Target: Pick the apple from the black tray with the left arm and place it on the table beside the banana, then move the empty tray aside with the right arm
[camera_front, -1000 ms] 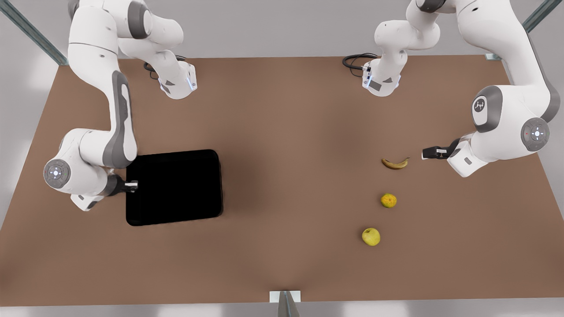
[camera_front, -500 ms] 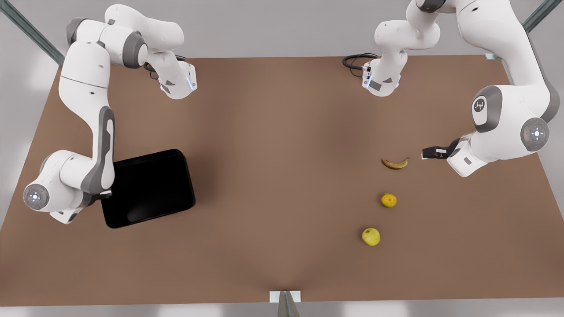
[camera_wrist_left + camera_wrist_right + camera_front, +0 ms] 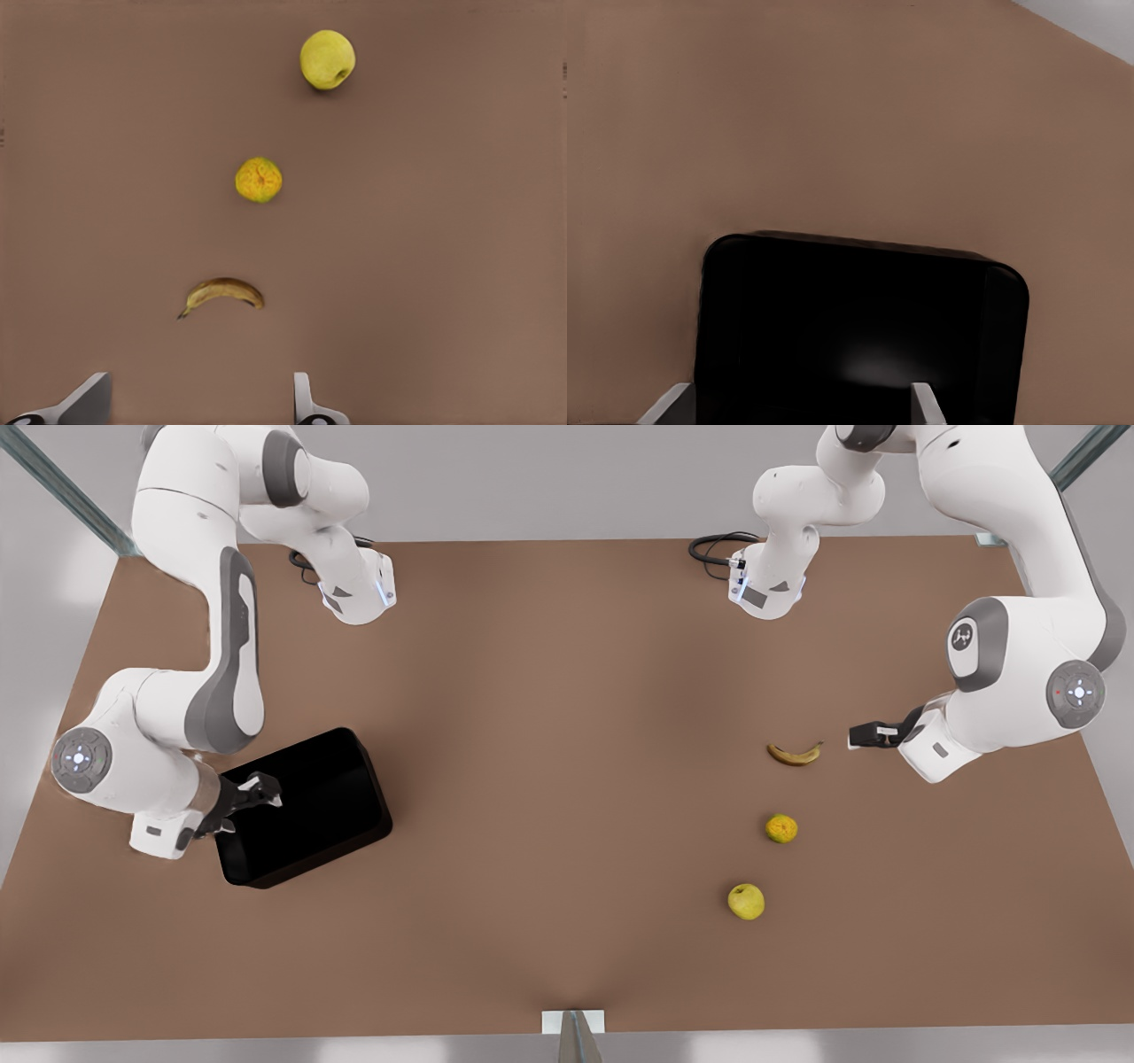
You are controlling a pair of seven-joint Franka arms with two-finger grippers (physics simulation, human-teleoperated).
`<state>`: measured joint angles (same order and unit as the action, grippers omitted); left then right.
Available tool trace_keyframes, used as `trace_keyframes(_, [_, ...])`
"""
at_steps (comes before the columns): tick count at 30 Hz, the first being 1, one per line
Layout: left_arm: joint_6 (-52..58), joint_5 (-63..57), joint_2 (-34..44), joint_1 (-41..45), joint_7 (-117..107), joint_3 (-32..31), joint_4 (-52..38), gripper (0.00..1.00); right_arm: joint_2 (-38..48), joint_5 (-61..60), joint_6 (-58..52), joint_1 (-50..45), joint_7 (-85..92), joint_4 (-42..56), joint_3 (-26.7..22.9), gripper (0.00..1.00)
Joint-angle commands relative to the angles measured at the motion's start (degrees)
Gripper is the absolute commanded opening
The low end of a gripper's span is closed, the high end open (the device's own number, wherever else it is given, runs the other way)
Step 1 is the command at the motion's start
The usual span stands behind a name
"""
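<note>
The apple (image 3: pixel 746 901) lies on the brown table (image 3: pixel 567 691) toward the front view's right, below a mottled orange fruit (image 3: pixel 781 828) and the banana (image 3: pixel 795 754). My left gripper (image 3: pixel 858 736) hovers open just beside the banana's tip. In the left wrist view the banana (image 3: pixel 222 293), the orange fruit (image 3: pixel 259 180) and the apple (image 3: pixel 327 59) line up ahead of the open left gripper (image 3: pixel 199 412). The black tray (image 3: pixel 328 806) sits empty and skewed at the front view's left. My right gripper (image 3: pixel 261 793) stands open over its edge. In the right wrist view the tray (image 3: pixel 859 319) lies under the right gripper (image 3: pixel 797 407).
Both arm bases (image 3: pixel 354 593) (image 3: pixel 766 589) stand at the table's far edge, with a black cable (image 3: pixel 713 545) beside the second. Grey posts mark the corners, and a bracket (image 3: pixel 573 1023) sits at the near edge. Bare brown tabletop spans the middle.
The right arm dragged the tray toward the front view's left and turned it. Its gripper has since let go, opened and risen over the tray's edge. The left arm has stayed put.
</note>
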<state>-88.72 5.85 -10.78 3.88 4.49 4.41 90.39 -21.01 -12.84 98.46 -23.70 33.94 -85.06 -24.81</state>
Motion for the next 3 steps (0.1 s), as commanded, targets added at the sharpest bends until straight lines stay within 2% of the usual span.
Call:
trace_keyframes(1, [-0.3, -0.1, 0.1, 0.0, 0.1, 0.0, 0.0, 1.0, 3.2, -4.5, -3.0, -4.2, -23.6, -3.9, -0.1, 1.0])
trace_keyframes(2, [-0.2, -0.1, 0.1, 0.0, 0.1, -0.1, 0.0, 1.0, 8.3, -3.8, 4.5, -6.1, -26.5, -11.7, -0.1, 1.0])
trace_keyframes(3, [-0.1, -0.2, 0.1, 0.0, 0.1, -0.1, 0.0, 1.0, 9.1, -3.2, 3.3, -6.1, -30.6, -11.7, -0.4, 1.0])
